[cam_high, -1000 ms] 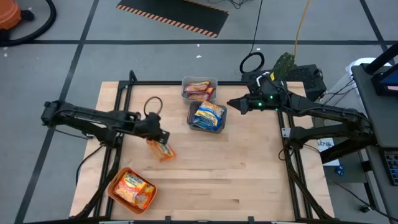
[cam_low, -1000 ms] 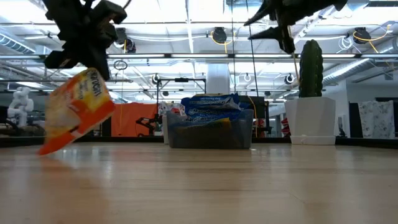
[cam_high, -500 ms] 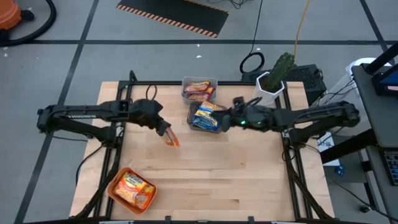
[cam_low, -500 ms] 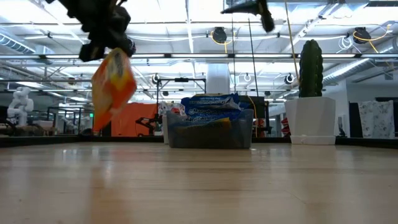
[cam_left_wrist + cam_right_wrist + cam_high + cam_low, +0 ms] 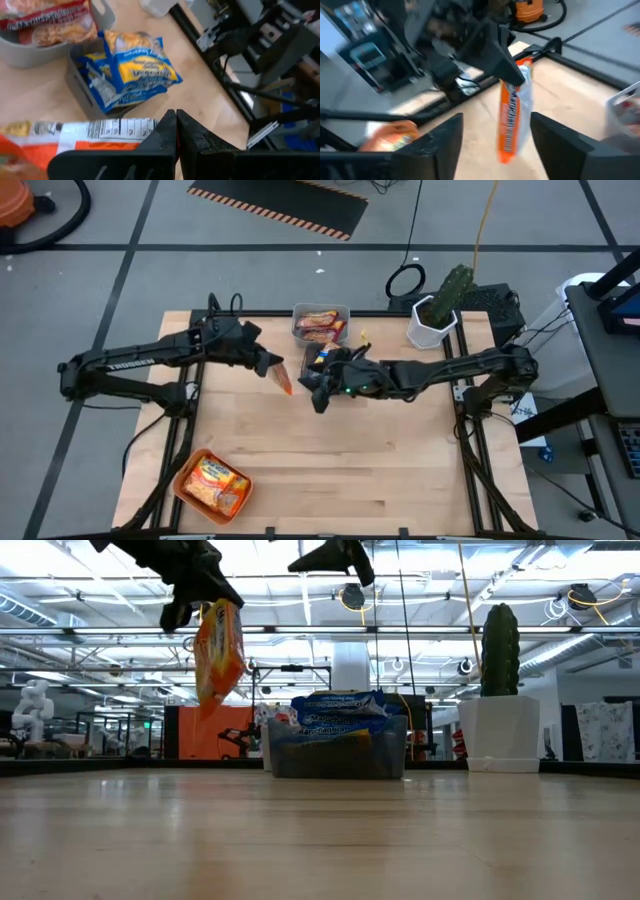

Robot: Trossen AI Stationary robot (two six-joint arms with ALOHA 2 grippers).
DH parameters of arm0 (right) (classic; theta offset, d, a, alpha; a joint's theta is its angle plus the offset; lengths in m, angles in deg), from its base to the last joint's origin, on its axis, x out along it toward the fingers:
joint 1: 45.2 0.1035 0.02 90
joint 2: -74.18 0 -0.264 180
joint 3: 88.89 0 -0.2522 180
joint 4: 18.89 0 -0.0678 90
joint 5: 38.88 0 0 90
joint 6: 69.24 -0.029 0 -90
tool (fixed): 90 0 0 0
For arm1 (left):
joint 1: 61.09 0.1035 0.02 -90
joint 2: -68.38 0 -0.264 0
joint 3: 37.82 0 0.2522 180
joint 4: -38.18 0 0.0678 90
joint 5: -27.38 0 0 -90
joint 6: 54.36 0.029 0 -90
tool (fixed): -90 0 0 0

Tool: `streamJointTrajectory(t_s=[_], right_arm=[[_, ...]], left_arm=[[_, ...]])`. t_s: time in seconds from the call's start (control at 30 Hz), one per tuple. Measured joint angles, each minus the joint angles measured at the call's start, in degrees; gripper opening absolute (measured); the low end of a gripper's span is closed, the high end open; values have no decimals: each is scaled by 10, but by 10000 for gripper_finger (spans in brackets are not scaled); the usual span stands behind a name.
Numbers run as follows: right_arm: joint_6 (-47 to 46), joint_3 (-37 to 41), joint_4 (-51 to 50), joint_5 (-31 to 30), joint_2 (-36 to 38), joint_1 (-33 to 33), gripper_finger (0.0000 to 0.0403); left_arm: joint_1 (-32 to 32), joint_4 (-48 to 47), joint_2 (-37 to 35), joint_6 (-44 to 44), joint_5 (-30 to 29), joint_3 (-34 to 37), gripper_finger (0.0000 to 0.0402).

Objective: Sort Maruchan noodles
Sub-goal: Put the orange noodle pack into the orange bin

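An orange Maruchan noodle packet (image 5: 219, 650) hangs in the air below my left gripper (image 5: 203, 597), which is shut on it over the table's middle-left (image 5: 266, 365). My right gripper (image 5: 314, 387) reaches in from the right, open, its fingers apart (image 5: 495, 147) and pointing at the packet (image 5: 512, 117) a short way ahead. Blue-and-silver packets (image 5: 132, 70) fill a grey bin (image 5: 337, 755). Reddish packets (image 5: 320, 327) lie in the far bin. Orange-yellow packets (image 5: 212, 482) lie in the orange tray (image 5: 187, 492). My left gripper pinches the orange packet's top edge (image 5: 521, 68) between its two shut fingers, coming from the table's left and slanting down. The packet hangs upright below the fingers, lifted clear of the table, its label side (image 5: 115, 131) toward the wrist.
A cactus in a white pot (image 5: 437, 320) stands at the far right. My right arm (image 5: 440, 370) lies across the blue bin. Bare wood (image 5: 360, 470) stretches over the near half of the table.
My left gripper has risen and gone toward the far edge and the bins with the orange packet, which has swung from a tilted pose to hanging upright. My right gripper has swept from the table's far right toward the left, over the blue bin, up to the packet.
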Motion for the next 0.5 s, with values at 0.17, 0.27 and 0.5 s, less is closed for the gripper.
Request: streamJointTrajectory(t_s=[0.17,0.27,0.5], right_arm=[[70,0,-29,-2,-1,-26,286],[89,5,-30,19,-1,-51,317],[124,11,-32,110,-7,-104,344]], left_arm=[[23,22,2,-3,-2,0,0],[37,34,2,-21,-15,0,0],[62,65,15,-3,-43,-1,0]])
